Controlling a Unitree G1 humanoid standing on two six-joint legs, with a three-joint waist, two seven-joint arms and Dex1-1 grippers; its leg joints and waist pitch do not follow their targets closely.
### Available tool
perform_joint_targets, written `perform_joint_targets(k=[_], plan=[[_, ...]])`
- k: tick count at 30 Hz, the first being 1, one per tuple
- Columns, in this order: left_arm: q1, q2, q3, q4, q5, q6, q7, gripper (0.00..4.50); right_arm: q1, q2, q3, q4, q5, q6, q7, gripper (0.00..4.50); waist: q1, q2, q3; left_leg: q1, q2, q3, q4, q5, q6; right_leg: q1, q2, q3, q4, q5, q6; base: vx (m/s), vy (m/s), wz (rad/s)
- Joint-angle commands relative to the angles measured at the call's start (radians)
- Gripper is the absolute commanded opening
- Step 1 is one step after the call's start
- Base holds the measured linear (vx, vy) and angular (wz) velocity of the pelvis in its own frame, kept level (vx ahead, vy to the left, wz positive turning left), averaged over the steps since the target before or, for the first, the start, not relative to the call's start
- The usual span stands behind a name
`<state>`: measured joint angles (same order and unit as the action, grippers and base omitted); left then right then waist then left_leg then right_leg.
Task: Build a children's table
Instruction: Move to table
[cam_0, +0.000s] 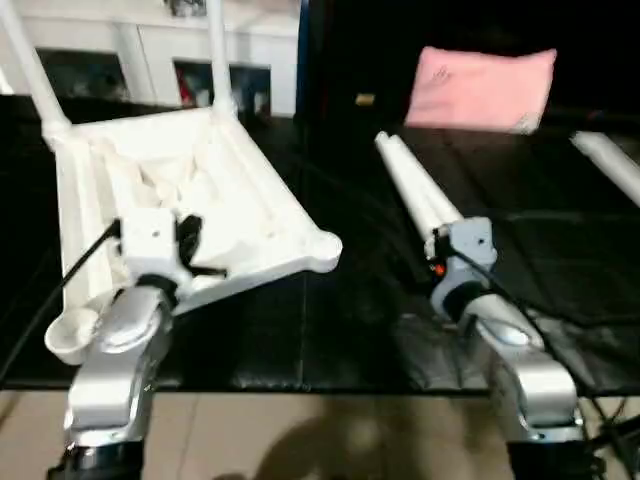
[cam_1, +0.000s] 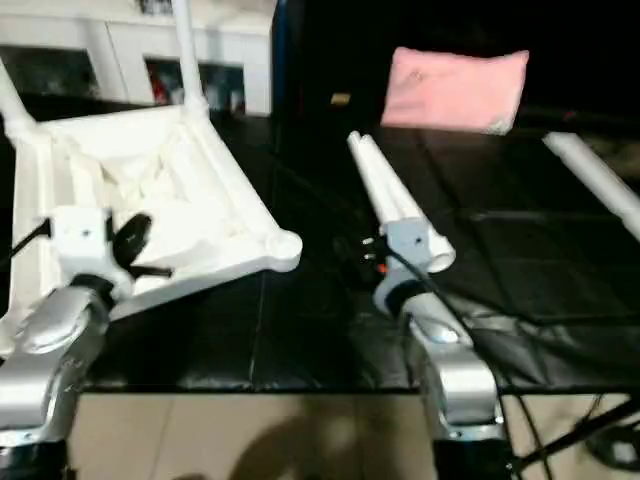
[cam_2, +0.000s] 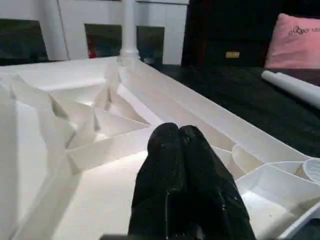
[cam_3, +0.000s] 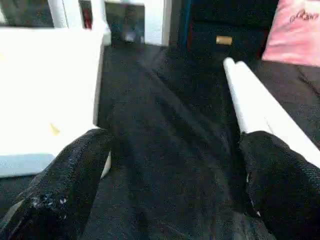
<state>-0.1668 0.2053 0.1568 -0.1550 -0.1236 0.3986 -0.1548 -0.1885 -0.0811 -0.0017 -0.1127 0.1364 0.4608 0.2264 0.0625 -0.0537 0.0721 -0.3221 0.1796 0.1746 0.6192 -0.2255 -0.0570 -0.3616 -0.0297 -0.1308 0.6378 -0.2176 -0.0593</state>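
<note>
— Where is the tabletop (cam_0: 250, 215)?
— Upside down on the black surface, white, ribbed underside up, round sockets at its corners.
— Any legs fitted?
— Two legs (cam_0: 218, 50) stand upright in the far corner sockets. Two loose legs (cam_0: 415, 185) lie side by side to its right, touching; another white leg (cam_0: 610, 160) lies well apart, further right.
</note>
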Motion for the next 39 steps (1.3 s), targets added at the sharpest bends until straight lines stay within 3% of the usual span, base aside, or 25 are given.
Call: perform_joint_targets(k=[1, 2, 3, 4, 6, 8, 9, 12, 15, 16, 18, 19, 20, 21, 22, 23, 25, 26, 27, 29, 31, 32, 33, 36, 39], plan=[[-0.004, -0.005, -0.010, -0.024, 0.003, 0.013, 0.009, 0.02, -0.003, -0.006, -0.025, 0.004, 0.020, 0.016, -0.004, 4.50, 0.002, -0.016, -0.020, 0.058, 0.050, -0.029, -0.091, -0.668, -0.053, -0.051, -0.113, 0.110, -0.136, -0.722, 0.063, 0.002, -0.047, 0.18], [-0.004, -0.005, -0.010, -0.024, 0.003, 0.015, 0.010, 0.02, -0.002, -0.007, -0.023, 0.005, 0.020, 0.018, -0.004, 4.50, -0.004, -0.010, -0.014, 0.096, -0.019, -0.014, 0.088, -0.292, -0.015, -0.099, -0.201, 0.111, -0.261, -1.148, 0.136, 0.070, -0.035, 0.01], [-0.005, -0.003, -0.010, -0.026, 0.007, 0.019, 0.012, 0.02, -0.002, -0.020, -0.005, 0.005, 0.004, 0.018, 0.001, 4.50, 0.011, -0.013, -0.033, 0.016, -0.012, -0.032, 0.052, -0.171, 0.023, 0.015, -0.218, 0.125, -0.226, -1.118, 0.148, 0.091, 0.030, -0.25], [-0.005, -0.003, -0.011, -0.027, 0.007, 0.020, 0.012, 0.02, -0.002, -0.023, -0.001, 0.006, 0.000, 0.017, 0.003, 4.50, 0.022, -0.014, -0.048, -0.016, 0.000, -0.042, -0.001, -0.162, 0.019, 0.058, -0.199, 0.116, -0.187, -0.990, 0.158, 0.091, 0.030, -0.25], [-0.005, -0.002, -0.012, -0.030, 0.009, 0.026, 0.014, 0.02, -0.003, -0.037, 0.017, 0.008, -0.021, 0.018, 0.008, 4.50, 0.002, 0.024, -0.055, 0.055, 0.078, -0.075, -0.099, -0.352, -0.013, 0.022, -0.116, 0.065, -0.140, -0.499, 0.058, 0.031, 0.020, -0.04], [-0.005, 0.001, -0.015, -0.031, 0.011, 0.031, 0.015, 0.02, -0.004, -0.041, 0.023, 0.013, -0.030, 0.026, 0.005, 4.50, -0.019, 0.031, -0.053, 0.060, 0.095, -0.082, -0.130, -0.444, 0.000, 0.038, -0.114, 0.058, -0.115, -0.320, -0.046, 0.017, 0.026, -0.02], [-0.005, 0.001, -0.016, -0.032, 0.012, 0.032, 0.015, 0.02, -0.004, -0.042, 0.026, 0.014, -0.033, 0.026, 0.006, 4.50, -0.009, 0.007, -0.045, -0.033, 0.056, -0.114, -0.129, -0.431, 0.046, 0.094, -0.152, 0.045, -0.112, -0.309, -0.055, 0.032, 0.040, 0.26], [-0.003, 0.002, -0.018, -0.035, 0.012, 0.035, 0.014, 0.02, -0.005, -0.044, 0.035, 0.013, -0.034, 0.015, 0.013, 4.50, -0.009, 0.014, -0.045, -0.036, 0.013, -0.086, -0.030, -0.242, 0.082, 0.131, -0.238, 0.012, -0.209, -0.806, 0.033, 0.056, 0.025, 0.43], [-0.002, 0.001, -0.022, -0.042, 0.012, 0.040, 0.015, 0.02, -0.002, -0.034, 0.024, 0.006, -0.005, 0.014, 0.019, 4.50, -0.029, 0.038, -0.049, 0.050, 0.083, -0.086, -0.099, -0.305, 0.031, 0.075, -0.129, -0.001, -0.165, -0.517, -0.041, 0.091, 0.008, 0.37], [-0.002, 0.001, -0.023, -0.044, 0.013, 0.042, 0.015, 0.02, -0.001, -0.035, 0.024, 0.007, 0.000, 0.014, 0.021, 4.50, -0.051, 0.044, -0.065, 0.124, 0.148, -0.134, -0.131, -0.307, 0.057, 0.006, -0.103, 0.009, -0.049, -0.139, -0.114, 0.107, -0.003, 0.21], [-0.001, 0.000, -0.023, -0.045, 0.011, 0.043, 0.016, 0.02, -0.001, -0.037, 0.026, 0.007, -0.001, 0.013, 0.022, 4.50, -0.060, 0.023, -0.065, 0.116, 0.103, -0.108, -0.108, -0.164, 0.125, -0.009, -0.126, 0.043, -0.040, 0.030, -0.173, 0.152, -0.018, 0.20], [-0.001, 0.000, -0.024, -0.047, 0.010, 0.045, 0.017, 0.02, -0.001, -0.038, 0.026, 0.007, -0.002, 0.012, 0.023, 4.50, -0.034, 0.004, -0.071, 0.036, 0.006, -0.038, -0.059, -0.067, 0.165, 0.074, -0.155, 0.101, -0.068, 0.123, -0.275, 0.159, -0.025, 0.18], [-0.002, 0.000, -0.025, -0.047, 0.009, 0.046, 0.017, 0.02, -0.001, -0.037, 0.026, 0.007, -0.004, 0.012, 0.023, 4.50, -0.019, -0.007, -0.065, -0.021, -0.017, -0.033, -0.024, -0.078, 0.177, 0.131, -0.184, 0.144, -0.101, 0.052, -0.308, 0.128, -0.035, 0.07], [-0.002, 0.001, -0.026, -0.047, 0.009, 0.046, 0.017, 0.02, -0.001, -0.036, 0.027, 0.008, -0.004, 0.011, 0.023, 4.50, 0.004, -0.012, -0.085, -0.047, -0.019, -0.040, 0.026, -0.070, 0.174, 0.174, -0.222, 0.179, -0.119, 0.014, -0.339, 0.118, -0.018, 0.02], [-0.003, 0.001, -0.027, -0.047, 0.008, 0.047, 0.016, 0.02, -0.002, -0.036, 0.026, 0.008, -0.005, 0.011, 0.022, 4.50, 0.025, -0.003, -0.097, -0.126, 0.013, -0.070, 0.076, 0.005, 0.113, 0.218, -0.247, 0.188, -0.103, 0.116, -0.379, 0.118, -0.018, 0.02], [-0.003, 0.002, -0.027, -0.046, 0.008, 0.047, 0.016, 0.02, -0.002, -0.035, 0.026, 0.008, -0.006, 0.011, 0.022, 4.50, 0.026, 0.006, -0.096, -0.141, 0.021, -0.077, 0.064, 0.041, 0.097, 0.211, -0.226, 0.166, -0.092, 0.179, -0.367, 0.123, 0.005, -0.06], [-0.005, 0.002, -0.028, -0.046, 0.007, 0.048, 0.015, 0.02, -0.002, -0.035, 0.025, 0.010, -0.007, 0.014, 0.019, 4.50, 0.005, 0.051, -0.091, -0.093, 0.039, -0.070, -0.044, 0.199, 0.089, 0.149, -0.105, 0.047, -0.059, 0.201, -0.244, 0.076, 0.011, -0.09], [-0.006, 0.002, -0.028, -0.046, 0.006, 0.049, 0.014, 0.02, -0.002, -0.036, 0.025, 0.010, -0.007, 0.014, 0.018, 4.50, -0.031, 0.087, -0.087, 0.027, 0.119, -0.137, -0.081, 0.144, 0.209, 0.042, -0.037, 0.012, 0.012, -0.010, -0.128, 0.109, -0.004, -0.04], [-0.007, 0.003, -0.027, -0.046, 0.006, 0.052, 0.012, 0.02, -0.003, -0.038, 0.029, 0.009, -0.010, 0.017, 0.014, 4.50, -0.066, 0.070, -0.098, 0.116, 0.177, -0.203, -0.082, 0.154, 0.349, -0.045, -0.058, 0.034, 0.071, -0.148, -0.048, 0.143, -0.001, -0.01], [-0.008, 0.003, -0.027, -0.046, 0.006, 0.053, 0.011, 0.02, -0.003, -0.039, 0.030, 0.009, -0.010, 0.018, 0.013, 4.50, -0.064, 0.054, -0.087, 0.104, 0.157, -0.180, -0.073, 0.183, 0.461, -0.081, -0.073, 0.062, 0.091, -0.098, 0.031, 0.114, -0.001, 0.02], [-0.008, 0.006, -0.030, -0.045, 0.006, 0.053, 0.011, 0.02, -0.004, -0.044, 0.037, 0.007, -0.012, 0.018, 0.018, 4.50, -0.061, 0.019, -0.075, 0.049, 0.057, -0.092, -0.059, 0.057, 0.415, -0.041, -0.086, 0.092, -0.008, 0.014, 0.004, 0.056, -0.023, 0.02], [-0.009, 0.007, -0.030, -0.043, 0.003, 0.053, 0.010, 0.02, -0.008, -0.048, 0.041, 0.006, -0.015, 0.023, 0.023, 4.50, -0.022, -0.006, -0.066, -0.032, -0.029, -0.033, -0.019, -0.062, 0.296, 0.052, -0.139, 0.159, -0.091, -0.085, -0.068, 0.008, -0.059, 0.04], [-0.009, 0.008, -0.028, -0.040, -0.002, 0.049, 0.004, 0.02, -0.015, -0.051, 0.044, 0.005, -0.018, 0.029, 0.027, 4.50, 0.005, -0.015, -0.080, -0.067, -0.015, -0.052, 0.022, -0.019, 0.196, 0.110, -0.203, 0.208, -0.116, -0.211, -0.125, 0.005, -0.089, -0.03], [-0.013, 0.017, -0.033, -0.036, -0.001, 0.056, -0.004, 0.02, -0.033, -0.051, 0.035, 0.017, -0.018, 0.048, 0.019, 4.50, -0.005, 0.008, -0.091, -0.049, 0.001, -0.057, -0.041, 0.236, 0.070, 0.074, -0.098, 0.144, -0.028, 0.282, -0.124, 0.021, -0.077, -0.05], [-0.023, 0.051, -0.053, -0.024, 0.009, 0.060, -0.043, 0.02, -0.084, -0.058, 0.028, 0.071, -0.032, 0.061, 0.002, 4.50, -0.015, 0.021, -0.098, -0.033, 0.013, -0.058, -0.045, 0.323, 0.032, 0.055, -0.078, 0.131, -0.017, 0.461, -0.151, 0.006, -0.020, -0.01]])
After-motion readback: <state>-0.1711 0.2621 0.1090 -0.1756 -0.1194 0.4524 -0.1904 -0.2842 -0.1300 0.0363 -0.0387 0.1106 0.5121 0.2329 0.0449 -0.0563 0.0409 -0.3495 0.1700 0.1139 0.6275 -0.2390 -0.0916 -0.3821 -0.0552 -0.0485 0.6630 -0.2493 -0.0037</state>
